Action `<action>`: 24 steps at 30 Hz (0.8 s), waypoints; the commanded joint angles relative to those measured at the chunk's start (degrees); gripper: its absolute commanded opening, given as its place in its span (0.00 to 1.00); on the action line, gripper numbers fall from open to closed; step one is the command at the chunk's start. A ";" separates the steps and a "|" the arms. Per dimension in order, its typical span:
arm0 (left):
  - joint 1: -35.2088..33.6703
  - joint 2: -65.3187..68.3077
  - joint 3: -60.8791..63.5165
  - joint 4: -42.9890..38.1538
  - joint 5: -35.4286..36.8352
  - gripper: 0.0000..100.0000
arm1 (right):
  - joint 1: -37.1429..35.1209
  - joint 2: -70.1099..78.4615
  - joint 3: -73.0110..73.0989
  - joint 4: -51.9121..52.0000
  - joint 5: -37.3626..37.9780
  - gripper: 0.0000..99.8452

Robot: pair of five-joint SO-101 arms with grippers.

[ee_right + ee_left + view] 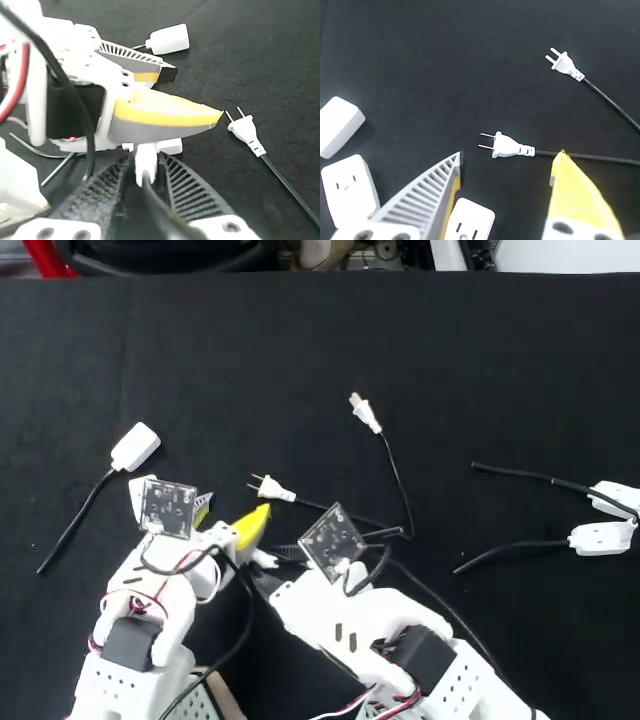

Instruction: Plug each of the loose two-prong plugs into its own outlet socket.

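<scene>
Left end effector (pixel 510 155) hung low over the black desk (pixel 250 360) with its two fingers spread wide and nothing in them. Off to its left, a left socket (pixel 135 447) lay on the desk with its cord trailing away. Right between the spread fingers lay the near plug (pixel 507 146), flat on the desk, with its prongs pointing away from its cord.

Next over, the right end effector (pixel 146 159) was squeezed tight on a small white piece, which looked like a held plug (pixel 145 162), close beside the left arm's yellow finger. Farther back, the far plug (pixel 565 63) lay by itself. Way out on the right, two right sockets (pixel 605 537) sat with their cords, well apart from both arms.

I think the job was just at the start, since no plug was in a socket yet. The step in hand looked like picking up a socket for the held plug. Next, the left fingers would need to drop around the socket's body and close. Then the held plug's prongs must line up with the socket's slots.
</scene>
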 commanded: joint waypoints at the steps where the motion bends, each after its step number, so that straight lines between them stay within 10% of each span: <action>1: 6.29 0.00 -3.21 3.96 -3.34 0.29 | 0.18 -0.13 -2.95 -2.11 1.05 0.01; 14: 5.85 0.09 -2.95 4.40 -5.36 0.29 | 2.11 -0.04 -2.42 -2.90 1.05 0.01; 24: -28.00 0.09 -13.67 11.34 -9.49 0.29 | 15.65 2.33 -14.81 12.31 3.34 0.01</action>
